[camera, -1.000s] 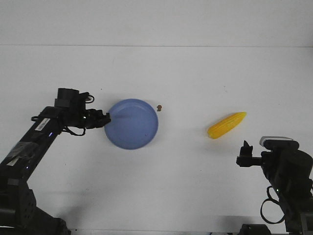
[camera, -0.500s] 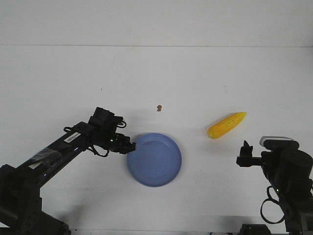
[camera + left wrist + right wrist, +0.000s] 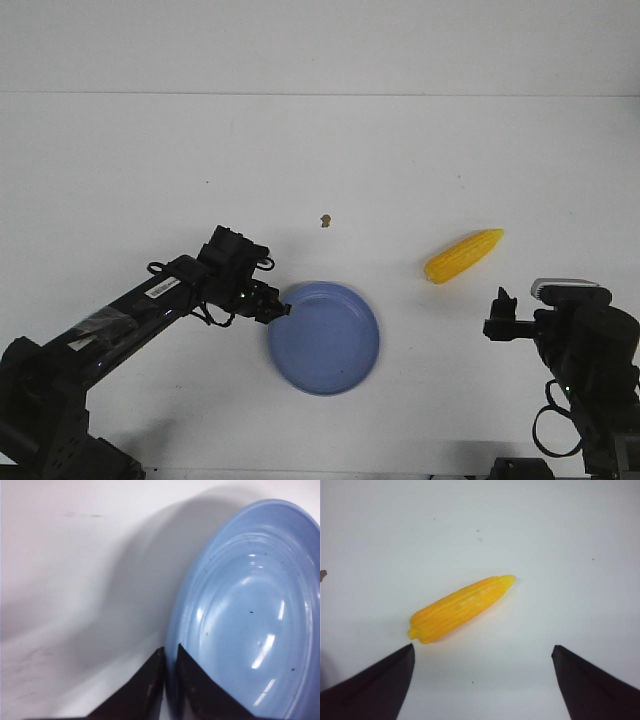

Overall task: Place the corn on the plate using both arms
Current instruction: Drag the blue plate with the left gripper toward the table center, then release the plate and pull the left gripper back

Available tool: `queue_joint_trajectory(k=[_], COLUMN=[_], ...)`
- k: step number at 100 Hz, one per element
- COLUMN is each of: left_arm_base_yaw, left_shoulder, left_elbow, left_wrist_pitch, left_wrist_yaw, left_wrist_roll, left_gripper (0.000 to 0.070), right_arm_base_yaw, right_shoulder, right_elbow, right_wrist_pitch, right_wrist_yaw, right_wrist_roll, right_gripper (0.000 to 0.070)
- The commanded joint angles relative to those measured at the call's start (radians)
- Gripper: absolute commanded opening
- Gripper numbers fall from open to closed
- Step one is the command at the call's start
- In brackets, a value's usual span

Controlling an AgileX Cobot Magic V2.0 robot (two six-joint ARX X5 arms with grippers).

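Note:
The blue plate [image 3: 325, 340] lies on the white table at the front centre. My left gripper [image 3: 282, 309] is shut on its left rim; in the left wrist view the two black fingertips [image 3: 170, 652] pinch the rim of the plate [image 3: 250, 620]. The yellow corn [image 3: 463, 256] lies bare on the table at the right, slanted, its tip pointing back right. My right gripper [image 3: 500, 305] is open and empty just in front of it. In the right wrist view the corn [image 3: 460, 609] lies beyond the wide-apart fingertips [image 3: 482, 650], its blunt end close to one finger.
A tiny brown speck [image 3: 325, 220] sits on the table behind the plate. The table's far edge meets the wall at the back. The right arm's bulk [image 3: 590, 370] fills the front right corner.
My left gripper has dragged the plate from the back left toward the front and right, most of it in the first half second. The right arm and the corn have not moved.

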Motion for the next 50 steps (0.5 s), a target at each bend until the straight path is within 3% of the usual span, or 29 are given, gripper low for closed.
queue_joint_trajectory(k=[1,16,40,45,50], left_arm_base_yaw=[-0.013,-0.021,-0.023,-0.020,-0.014], left_shoulder=[0.000,0.000,0.000,-0.002,-0.010], left_elbow=[0.011,0.011,0.011,0.011,0.011], left_wrist_pitch=[0.002,0.001,0.004,0.008,0.016], left_wrist_yaw=[0.006,0.006,0.006,0.006,0.006], left_wrist_roll=[0.010,0.003,-0.006,-0.001,0.005], left_gripper=[0.0012,0.0042,0.0510,0.0575,0.0597], right_arm_base_yaw=[-0.001,-0.001,-0.001,-0.001,-0.001], right_shoulder=[0.003,0.003,0.003,0.003,0.003], right_elbow=[0.014,0.014,0.014,0.014,0.014], right_wrist_pitch=[0.010,0.009,0.010,0.010,0.010], right_wrist_yaw=[0.000,0.000,0.000,0.000,0.000], right_wrist_roll=[0.011,0.014,0.014,0.014,0.014], right_gripper=[0.0579,0.0579,0.0579,0.0579,0.0579])
